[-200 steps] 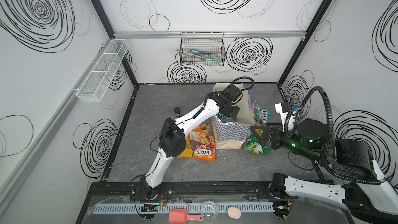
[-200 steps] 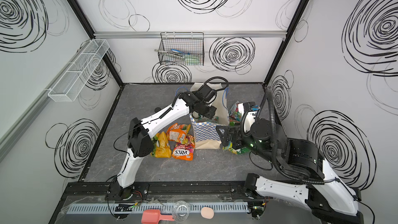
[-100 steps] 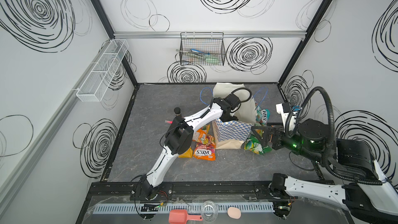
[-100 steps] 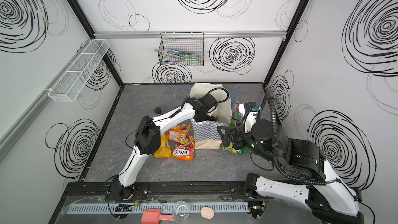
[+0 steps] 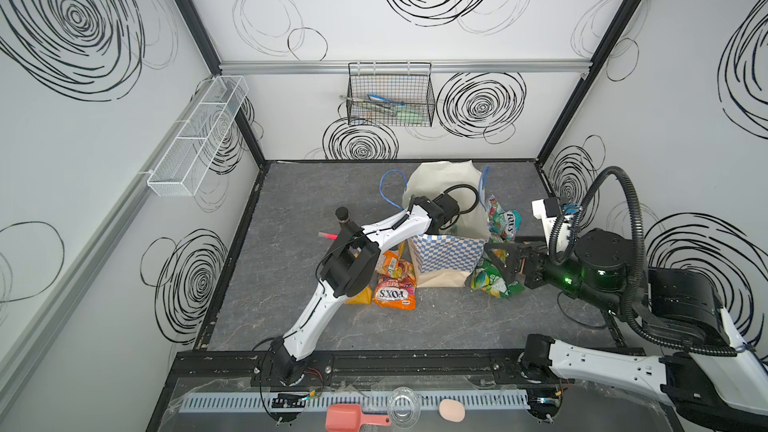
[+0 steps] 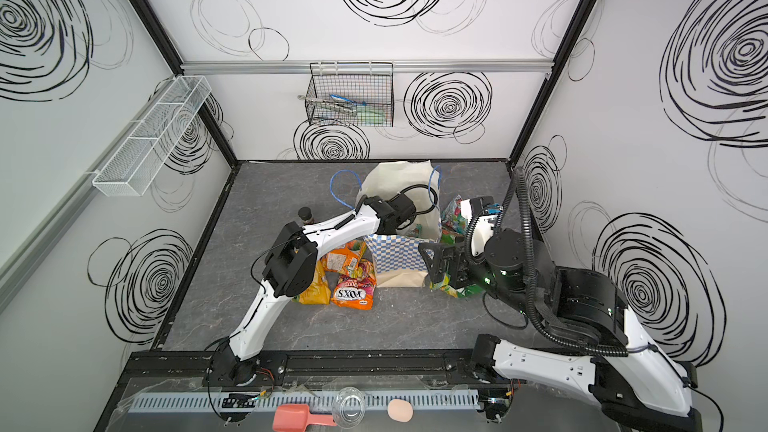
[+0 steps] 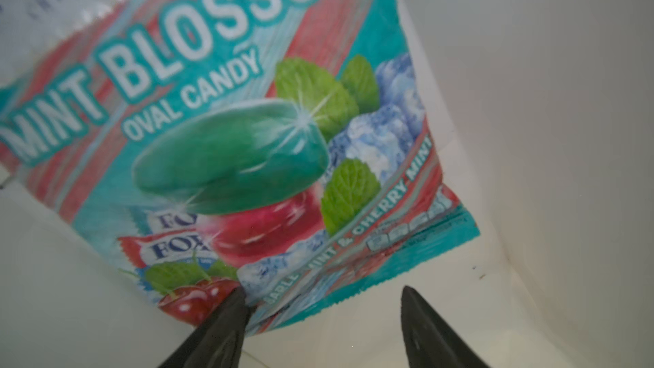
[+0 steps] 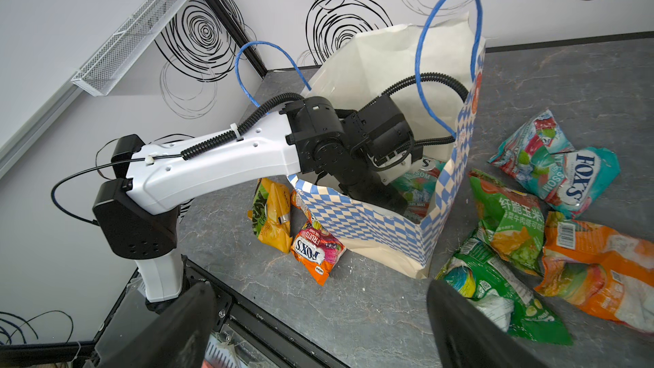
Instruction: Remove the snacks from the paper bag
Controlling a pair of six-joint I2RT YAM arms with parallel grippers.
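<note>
Deeper into the paper bag now, left claw spread, teal packet just ahead.

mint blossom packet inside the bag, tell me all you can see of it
The mint blossom packet is glossy teal-and-red film printed "MINT BLOSSOM OVAL CANDY", with green and red candies, mint leaves and ice. It sits inside the paper bag against its cream wall; the open left gripper has one fingertip at its edge.
</note>
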